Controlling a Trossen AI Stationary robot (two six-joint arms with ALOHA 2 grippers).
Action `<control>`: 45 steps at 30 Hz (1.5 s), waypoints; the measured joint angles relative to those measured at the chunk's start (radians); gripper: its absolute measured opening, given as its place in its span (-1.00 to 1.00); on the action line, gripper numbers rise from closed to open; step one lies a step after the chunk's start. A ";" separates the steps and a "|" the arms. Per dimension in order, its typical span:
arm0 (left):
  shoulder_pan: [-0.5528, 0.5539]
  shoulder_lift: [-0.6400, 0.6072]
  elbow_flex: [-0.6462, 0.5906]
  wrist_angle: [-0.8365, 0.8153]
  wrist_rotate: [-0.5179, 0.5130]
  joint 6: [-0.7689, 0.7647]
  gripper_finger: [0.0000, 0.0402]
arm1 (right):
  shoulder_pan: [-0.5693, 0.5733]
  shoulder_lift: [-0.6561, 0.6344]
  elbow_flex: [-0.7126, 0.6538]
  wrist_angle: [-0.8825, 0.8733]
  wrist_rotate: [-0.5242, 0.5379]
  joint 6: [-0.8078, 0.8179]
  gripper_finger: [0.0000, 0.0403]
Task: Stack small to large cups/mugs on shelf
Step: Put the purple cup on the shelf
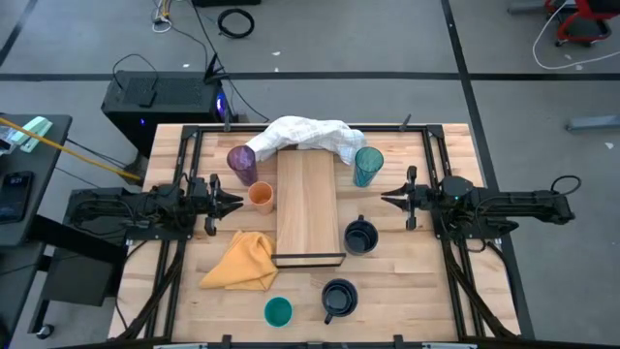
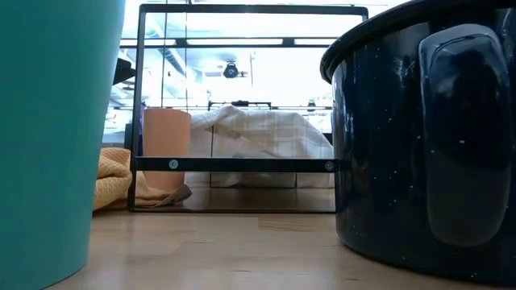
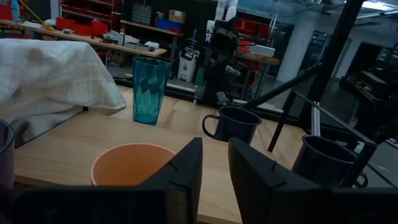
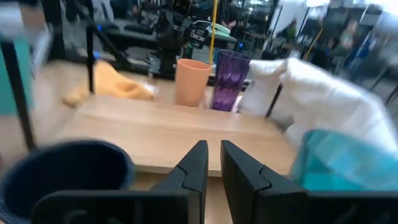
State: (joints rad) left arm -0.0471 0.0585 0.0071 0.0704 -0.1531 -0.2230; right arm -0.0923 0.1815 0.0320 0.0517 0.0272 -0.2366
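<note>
On the slatted table (image 1: 387, 281), the orange cup (image 1: 261, 197) sits just beside the left gripper (image 1: 235, 202), seemingly slightly parted.

Cut-off cups, a covered shelf end, a smeared wrist picture

In the low view the short teal cup (image 2: 44, 137) and a navy mug (image 2: 427, 133) are cropped by the edges, and the orange cup (image 2: 166, 149) stands partly behind the shelf's dark rim (image 2: 234, 164). From above, the white cloth (image 1: 302, 136) hides the shelf's (image 1: 308, 204) far end. In the right wrist view, the teal tumbler (image 4: 342, 162) and nearest mug (image 4: 65, 168) are blurred and cropped.
</note>
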 joint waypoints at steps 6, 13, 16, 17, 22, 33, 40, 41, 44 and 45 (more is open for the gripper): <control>0.000 0.000 0.000 0.000 0.000 0.000 -0.55 | -0.001 0.000 0.000 0.000 0.002 -0.112 -0.74; 0.000 0.000 0.000 0.000 0.000 0.000 -0.59 | 0.000 0.000 0.000 0.000 0.002 -0.114 -0.74; 0.000 0.000 0.000 0.004 0.000 0.000 -0.57 | 0.000 0.000 0.000 0.001 0.002 -0.114 -0.74; 0.000 0.000 0.000 0.005 0.000 0.000 -0.56 | 0.000 0.000 0.000 0.001 0.002 -0.114 -0.74; 0.000 0.000 0.000 0.005 0.000 0.000 -0.55 | 0.000 0.000 0.000 0.000 0.002 -0.115 -0.74; 0.000 0.002 0.074 0.209 0.000 0.220 -0.60 | 0.000 0.000 0.000 0.002 0.002 -0.114 -0.74; 0.000 0.052 0.286 0.185 -0.022 0.398 -0.51 | 0.001 0.000 0.000 0.012 0.002 -0.056 -0.74; 0.000 0.068 0.319 0.168 -0.023 0.419 -0.51 | 0.001 0.000 0.000 0.012 0.002 -0.055 -0.74; 0.000 0.139 0.432 0.082 -0.034 0.474 -0.49 | 0.001 0.000 0.000 0.013 0.002 -0.055 -0.74; 0.000 0.171 0.473 0.062 -0.034 0.491 -0.49 | 0.001 0.000 0.000 0.017 0.002 -0.055 -0.74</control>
State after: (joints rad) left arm -0.0467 0.2299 0.4797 0.1319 -0.1867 0.2682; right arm -0.0917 0.1814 0.0322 0.0685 0.0288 -0.2913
